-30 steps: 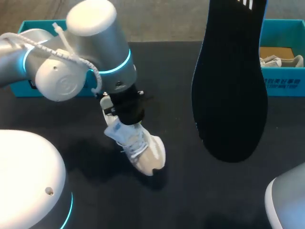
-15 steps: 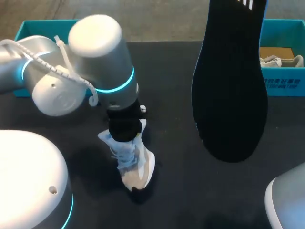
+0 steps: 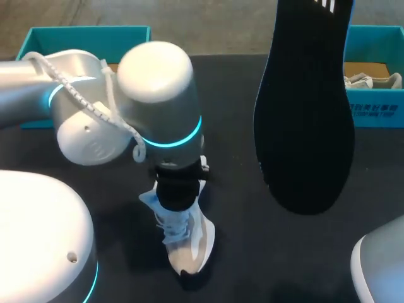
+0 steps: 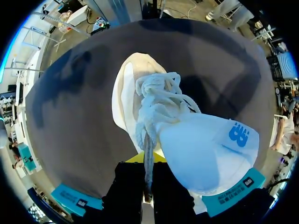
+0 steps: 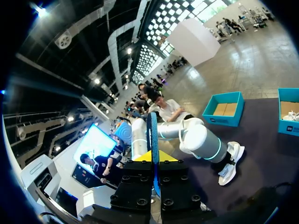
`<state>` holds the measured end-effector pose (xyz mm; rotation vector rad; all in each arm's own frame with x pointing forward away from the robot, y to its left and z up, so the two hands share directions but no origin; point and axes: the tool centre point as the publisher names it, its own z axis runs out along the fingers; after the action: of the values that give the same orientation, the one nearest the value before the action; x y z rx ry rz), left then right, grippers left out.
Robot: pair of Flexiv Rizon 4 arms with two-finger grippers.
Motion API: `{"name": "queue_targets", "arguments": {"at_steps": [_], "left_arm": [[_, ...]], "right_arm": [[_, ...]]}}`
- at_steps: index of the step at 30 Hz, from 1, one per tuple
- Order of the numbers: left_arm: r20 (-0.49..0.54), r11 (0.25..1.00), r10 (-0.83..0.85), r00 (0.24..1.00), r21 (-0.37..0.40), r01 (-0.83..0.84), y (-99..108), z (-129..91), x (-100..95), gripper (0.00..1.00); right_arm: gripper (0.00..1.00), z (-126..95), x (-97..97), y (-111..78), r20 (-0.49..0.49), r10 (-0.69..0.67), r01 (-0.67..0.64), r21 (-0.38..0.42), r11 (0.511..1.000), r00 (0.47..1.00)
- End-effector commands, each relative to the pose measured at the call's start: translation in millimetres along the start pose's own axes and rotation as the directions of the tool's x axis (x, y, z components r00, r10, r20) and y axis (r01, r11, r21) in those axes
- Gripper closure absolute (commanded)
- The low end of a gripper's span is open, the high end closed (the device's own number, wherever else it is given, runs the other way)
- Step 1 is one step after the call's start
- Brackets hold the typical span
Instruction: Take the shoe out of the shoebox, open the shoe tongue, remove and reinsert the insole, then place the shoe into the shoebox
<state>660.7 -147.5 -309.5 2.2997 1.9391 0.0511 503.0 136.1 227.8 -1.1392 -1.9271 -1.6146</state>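
A white laced shoe stands on the black table, toe toward the front edge. My left gripper comes down on its rear end, shut on it. In the left wrist view the shoe points away from the left gripper, a lace hangs between the fingers, and a white flap with a blue logo lies beside them. The black insole hangs high above the table. My right gripper is shut on the insole, seen edge-on. From there the shoe lies far below.
A teal shoebox with another shoe inside sits at the back right. A second teal box is at the back left, behind my left arm. Both boxes also show in the right wrist view.
My left arm has shifted right and toward the front, carrying the shoe along and turning its toe from the right toward the front edge. The insole and right gripper have stayed still.
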Motion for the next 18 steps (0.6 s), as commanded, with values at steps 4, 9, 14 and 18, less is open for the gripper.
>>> {"name": "queue_targets", "arguments": {"at_steps": [4, 9, 14, 18], "left_arm": [[-0.045, 1.000, 0.004, 0.999, 0.028, -0.002, -12.4, 4.3, -19.7, 1.00], [-0.059, 0.998, -0.005, 0.998, 0.061, 0.008, -16.5, 5.8, -32.0, 1.00], [-0.070, 0.998, 0.001, 0.998, 0.067, 0.004, -21.9, 11.3, -39.6, 1.00], [-0.082, 0.997, 0.005, 0.997, 0.074, 0.001, -25.1, 17.1, -43.1, 1.00]], "right_arm": [[1.00, 1.1, 1.1, 1.9, 0.002, 0.001, -0.001, 0.003, 1.000, 1.000], [1.00, 1.1, 1.1, 1.9, 0.002, 0.001, -0.001, 0.003, 1.000, 1.000], [1.00, 1.1, 1.1, 1.9, 0.002, 0.001, -0.001, 0.003, 1.000, 1.000], [1.00, 1.1, 1.1, 1.9, 0.002, 0.001, -0.001, 0.003, 1.000, 1.000]]}}
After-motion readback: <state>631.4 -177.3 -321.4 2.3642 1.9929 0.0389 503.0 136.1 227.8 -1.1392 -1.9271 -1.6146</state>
